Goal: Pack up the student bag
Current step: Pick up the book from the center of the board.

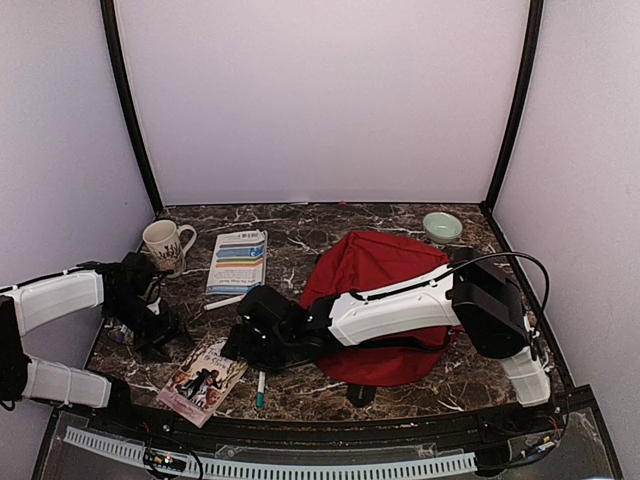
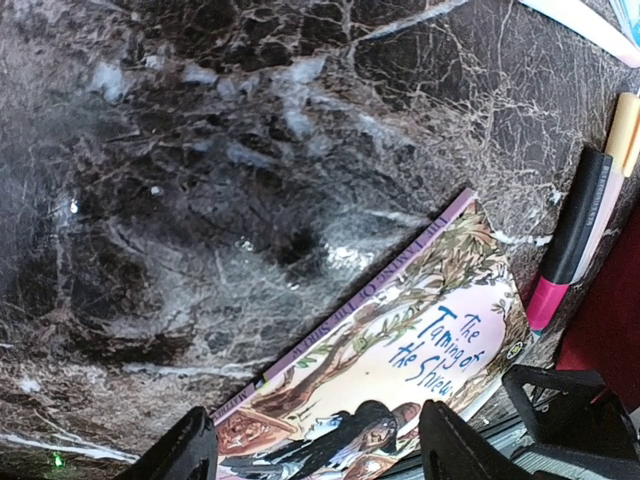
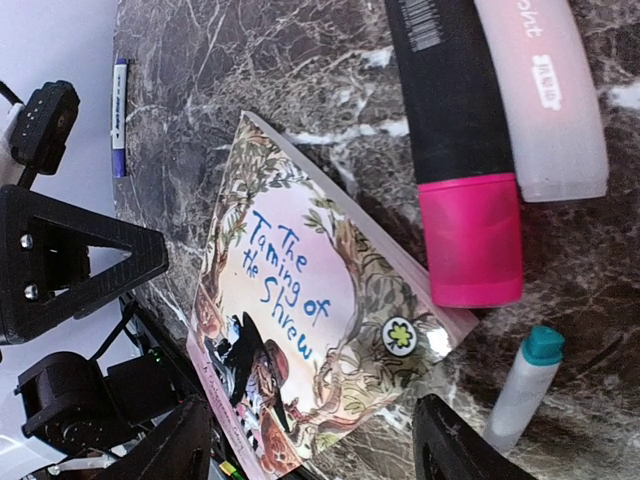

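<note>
Red student bag, just beside right hand

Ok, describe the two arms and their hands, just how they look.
Both arms have smooth white shells on their long links and black blocks at the joints: left arm, right arm. A thin black cable loops off the right arm's elbow. The left hand and right hand are all black, each with two blunt, wedge-shaped fingers.
</note>
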Controlling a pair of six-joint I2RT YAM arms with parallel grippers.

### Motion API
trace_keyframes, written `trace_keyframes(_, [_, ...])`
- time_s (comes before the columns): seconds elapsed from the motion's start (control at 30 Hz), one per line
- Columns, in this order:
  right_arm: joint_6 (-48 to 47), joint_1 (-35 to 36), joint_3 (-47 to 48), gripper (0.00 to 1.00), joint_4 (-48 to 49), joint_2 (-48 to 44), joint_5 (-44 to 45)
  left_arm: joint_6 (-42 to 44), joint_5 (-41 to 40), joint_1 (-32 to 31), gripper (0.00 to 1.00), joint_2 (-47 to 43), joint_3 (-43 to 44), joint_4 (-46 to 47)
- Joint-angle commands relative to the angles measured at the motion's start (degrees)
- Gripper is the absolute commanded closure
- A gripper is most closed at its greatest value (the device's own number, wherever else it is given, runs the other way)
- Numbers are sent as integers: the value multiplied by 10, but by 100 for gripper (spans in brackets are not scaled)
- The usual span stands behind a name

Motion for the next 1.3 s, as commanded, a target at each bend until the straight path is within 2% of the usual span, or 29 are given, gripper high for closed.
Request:
trace_keyframes(0.0, [-3,7,39,30,4,17,-16,2,9,-3,29,-4,-6,4])
trace_keyframes(0.33, [29,10,40,31,-30,28,-20,-5,1,-3,30,-4,-6,8])
trace_keyframes(0.6, [41,14,32,32,11,48,-46,-20,-6,-2,33,-4,-8,21])
trace_keyframes(0.8, [32,7,88,33,76,116,-66,-19,3,-3,37,11,-12,23])
trace_keyframes(0.9, [11,0,131,37,89,144,-79,-17,21,-5,40,17,-21,28])
trace_keyframes(1.1, [-27,-14,125,49,154,133,-83,-25,48,-10,43,21,-45,36])
trace_keyframes(1.27, [-70,-17,178,52,161,143,-118,-33,51,-11,44,3,-56,35])
